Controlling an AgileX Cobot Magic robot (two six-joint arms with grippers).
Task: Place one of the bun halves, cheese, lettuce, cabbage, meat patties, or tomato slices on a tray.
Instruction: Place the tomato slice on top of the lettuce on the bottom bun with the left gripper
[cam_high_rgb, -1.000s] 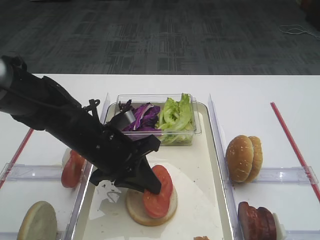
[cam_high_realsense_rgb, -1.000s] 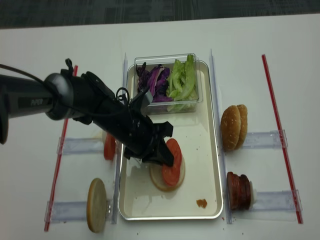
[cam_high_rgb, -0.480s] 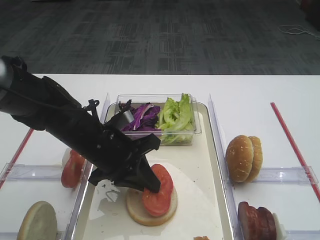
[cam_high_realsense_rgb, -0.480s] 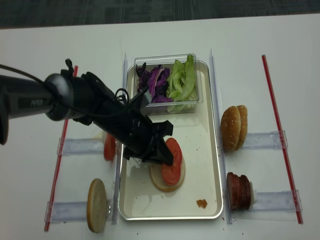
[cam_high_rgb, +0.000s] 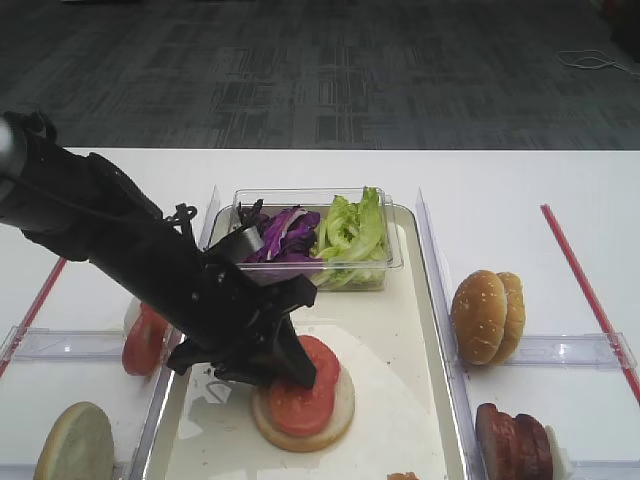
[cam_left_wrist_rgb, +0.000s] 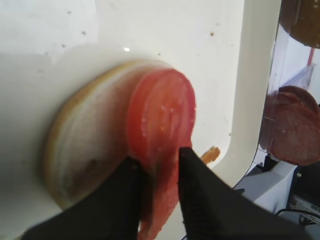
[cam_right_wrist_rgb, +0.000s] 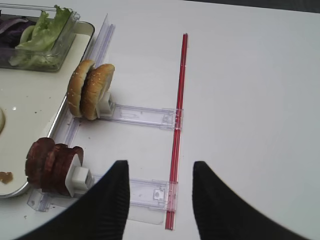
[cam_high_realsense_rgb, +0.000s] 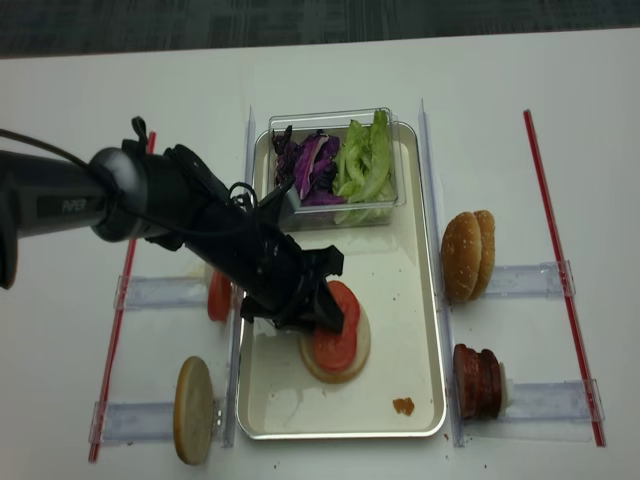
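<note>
Tomato slice (cam_left_wrist_rgb: 160, 120) on bun half (cam_left_wrist_rgb: 90, 150) (left fingers (cam_left_wrist_rgb: 197, 195) straddling it, parted).

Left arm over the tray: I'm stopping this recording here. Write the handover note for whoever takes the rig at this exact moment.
Left gripper: jaws parted around the edge of the tomato slice; whether they still grip it is unclear.
Right gripper: open, empty, hovering above the table right of the tray.
Things: the slice lies on a bun half, cut face up, in the tray. Cabbage and lettuce sit in the clear tub. Spare buns and meat patties stand in racks to the right.
Done: slice is on the tray.
Left: back the left arm away.
</note>
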